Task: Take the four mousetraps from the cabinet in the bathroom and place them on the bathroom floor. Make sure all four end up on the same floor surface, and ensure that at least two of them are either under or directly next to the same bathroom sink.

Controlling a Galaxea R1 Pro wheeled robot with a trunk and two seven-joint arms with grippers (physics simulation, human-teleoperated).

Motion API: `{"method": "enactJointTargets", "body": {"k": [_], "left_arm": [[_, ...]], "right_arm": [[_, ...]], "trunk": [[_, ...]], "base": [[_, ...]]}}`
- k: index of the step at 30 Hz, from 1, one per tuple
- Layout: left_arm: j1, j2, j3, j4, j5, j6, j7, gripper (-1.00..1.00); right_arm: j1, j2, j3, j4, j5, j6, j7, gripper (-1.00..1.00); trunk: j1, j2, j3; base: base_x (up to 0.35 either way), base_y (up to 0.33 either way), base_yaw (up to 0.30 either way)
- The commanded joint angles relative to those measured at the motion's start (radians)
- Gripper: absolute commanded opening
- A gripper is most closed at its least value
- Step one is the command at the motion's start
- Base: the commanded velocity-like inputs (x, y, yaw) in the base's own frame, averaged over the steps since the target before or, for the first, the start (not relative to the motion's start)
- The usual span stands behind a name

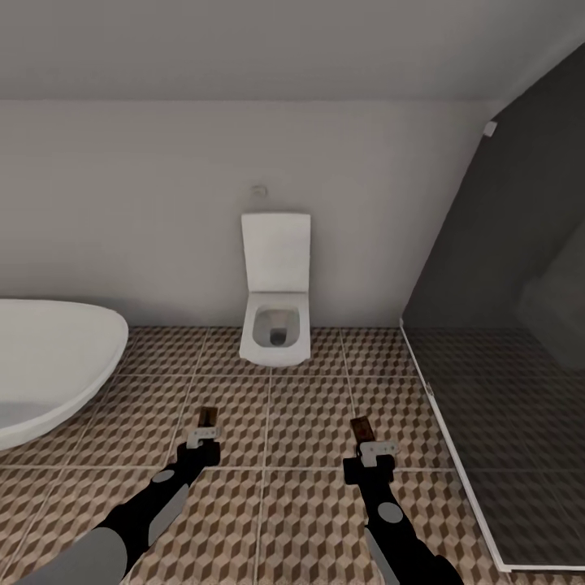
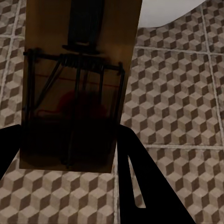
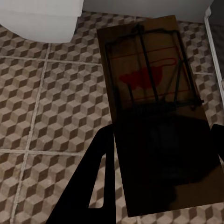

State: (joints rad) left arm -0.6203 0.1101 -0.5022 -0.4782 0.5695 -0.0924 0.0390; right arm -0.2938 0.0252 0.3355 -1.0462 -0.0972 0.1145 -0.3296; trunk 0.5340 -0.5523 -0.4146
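Beyond the left pincer [image 1: 206,428], off toward the left edge of the head view, the rounded end of a white bathtub [image 1: 49,374] stands on the bathroom floor [image 1: 309,422], whose cube-patterned tiles run under both arms. That left pincer is pinching a mousetrap [image 1: 208,418], the tan board sticking out forward past its fingertips; in the left wrist view this mousetrap [image 2: 79,88] lies between the two dark fingers [image 2: 144,186], wire frame and a red patch facing the camera, held above the tiles with the white curve of the toilet showing to the right of its far end.

Ahead of both pincers and between them, a white toilet [image 1: 276,325] with its lid up stands against the pale wall.

To the right, the right pincer [image 1: 370,439] is likewise pressed onto a second mousetrap [image 1: 361,427], which also projects forward from the fingertips above the floor. In the right wrist view this board [image 3: 156,107] sits between the dark fingers [image 3: 93,186], its wire and red mark uppermost, with the toilet base just beyond it.

Right of that pincer, a dark glass shower enclosure [image 1: 504,366] with a white base strip meets the tiles.
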Motion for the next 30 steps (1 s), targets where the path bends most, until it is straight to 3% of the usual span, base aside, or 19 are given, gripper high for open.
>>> {"method": "enactJointTargets", "body": {"k": [1, 13, 19, 30], "left_arm": [[-0.001, 0.001, -0.009, -0.001, 0.007, -0.004, 0.007, -1.00], [-0.001, 0.001, -0.036, -0.045, 0.007, -0.002, 0.008, -1.00], [-0.001, 0.012, -0.039, -0.136, 0.007, 0.087, 0.008, -1.00], [-0.001, 0.017, -0.039, -0.155, 0.007, 0.111, 0.009, -1.00]], "right_arm": [[-0.001, -0.001, 0.003, -0.002, -0.012, 0.002, -0.006, -1.00], [-0.001, -0.001, 0.004, -0.008, -0.012, 0.002, -0.008, -1.00], [-0.001, -0.001, 0.007, -0.038, -0.012, 0.002, -0.010, -1.00], [-0.001, -0.002, 0.006, -0.109, -0.012, 0.009, -0.012, -1.00]], "trunk": [[0.004, -0.009, -0.006], [0.050, -0.093, -0.063], [0.073, -0.135, -0.091], [0.115, -0.212, -0.143]], "base": [[0.000, 0.000, 0.000], [0.000, 0.000, 0.000], [0.000, 0.000, 0.000], [0.000, 0.000, 0.000]]}}
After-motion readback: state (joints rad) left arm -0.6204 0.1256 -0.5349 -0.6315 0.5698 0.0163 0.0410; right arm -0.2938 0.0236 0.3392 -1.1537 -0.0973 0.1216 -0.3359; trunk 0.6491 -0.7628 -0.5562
